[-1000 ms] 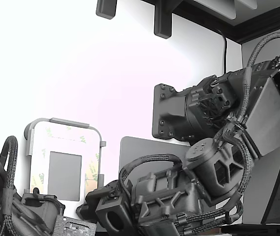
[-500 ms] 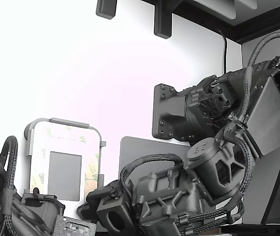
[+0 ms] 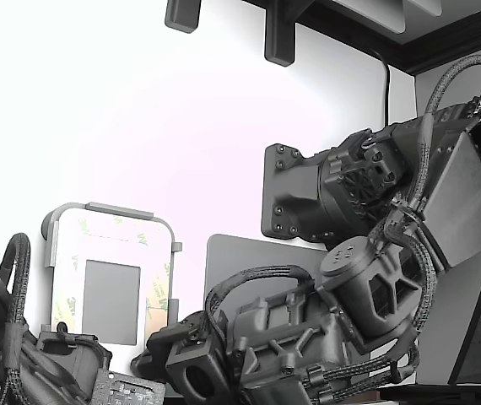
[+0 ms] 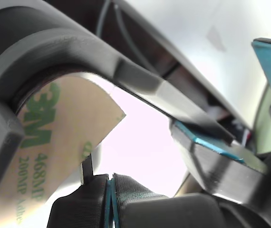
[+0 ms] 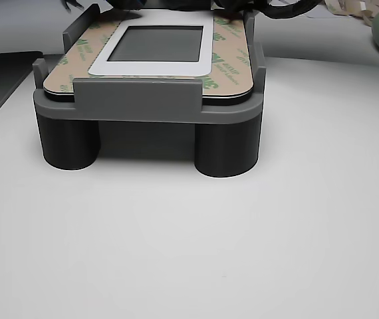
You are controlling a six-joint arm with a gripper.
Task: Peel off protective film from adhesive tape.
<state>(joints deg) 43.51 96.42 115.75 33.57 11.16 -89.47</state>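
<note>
The protective film [image 4: 54, 142] is a tan liner with green 3M print, lying under the curved corner of the grey frame [image 4: 78, 52]. My gripper [image 4: 109, 183] has its black, blue-padded fingers pressed together at the film's edge, and a thin dark grey edge stands beside their tips. In the exterior view the gripper [image 3: 158, 336] sits at the near right corner of the white panel [image 3: 110, 253]. Film strips [image 5: 233, 53] edge the panel [image 5: 206, 60] around its grey centre. The adhesive tape is hidden under the liner.
A second black arm [image 3: 4, 337] sits at the exterior view's lower left. A black wedge with a blue pad [image 4: 211, 156] stands close beside my fingers. A grey mat [image 3: 240, 253] lies behind my arm. The frame [image 5: 136, 100] rests on two dark round feet, with loose strips [image 5: 349, 8] behind.
My arm has wobbled a few pixels to the right and back. The panel, the frame and the film strips look the same.
</note>
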